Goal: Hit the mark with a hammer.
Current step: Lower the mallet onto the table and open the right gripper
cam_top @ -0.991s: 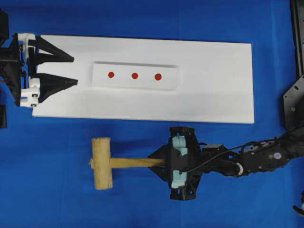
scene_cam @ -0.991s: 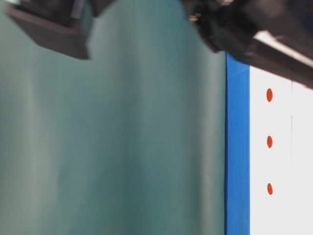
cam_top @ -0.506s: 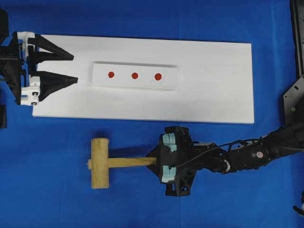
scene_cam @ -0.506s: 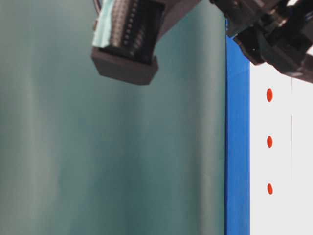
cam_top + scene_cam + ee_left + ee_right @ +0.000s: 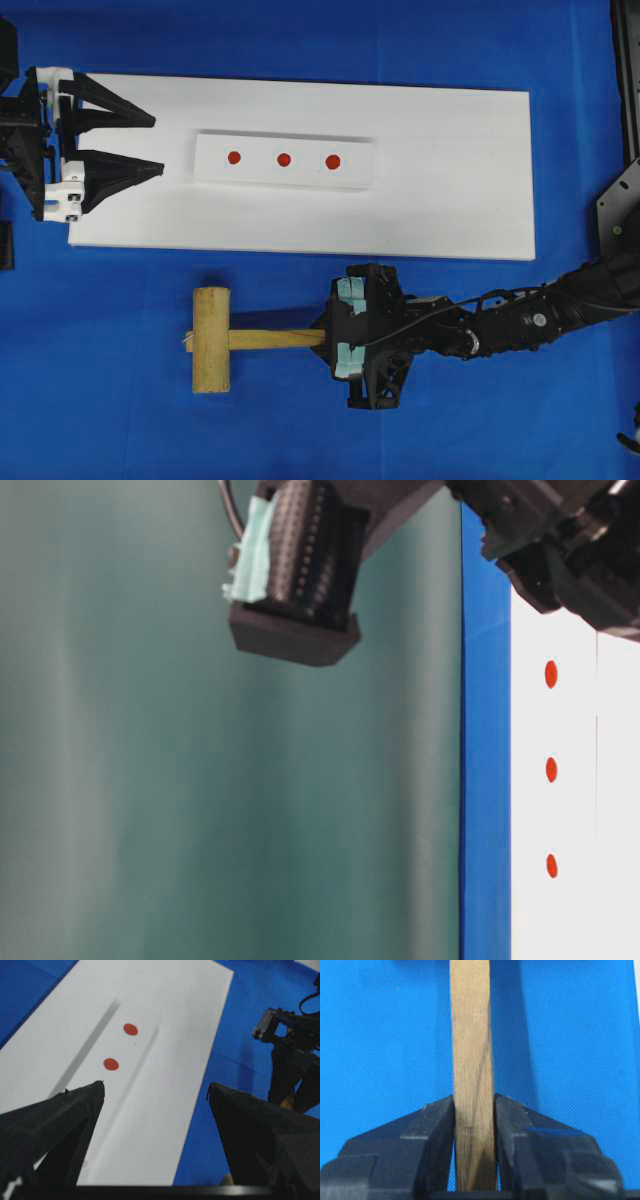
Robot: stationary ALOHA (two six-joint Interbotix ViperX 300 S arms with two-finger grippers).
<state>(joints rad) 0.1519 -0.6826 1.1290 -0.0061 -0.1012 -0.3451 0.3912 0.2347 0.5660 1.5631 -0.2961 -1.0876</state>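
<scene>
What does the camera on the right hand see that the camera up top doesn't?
Only the right wrist view shows, close up, the two black fingers pressed against the hammer's handle. Of the two views, only the overhead one shows the hammer's head, three red dots and the open left gripper. Both show the wooden handle and the blue table.

A bright blue cloth (image 5: 120,420) covers the whole table. A blurry green wall (image 5: 200,810) fills the table-level view. The light is even.
</scene>
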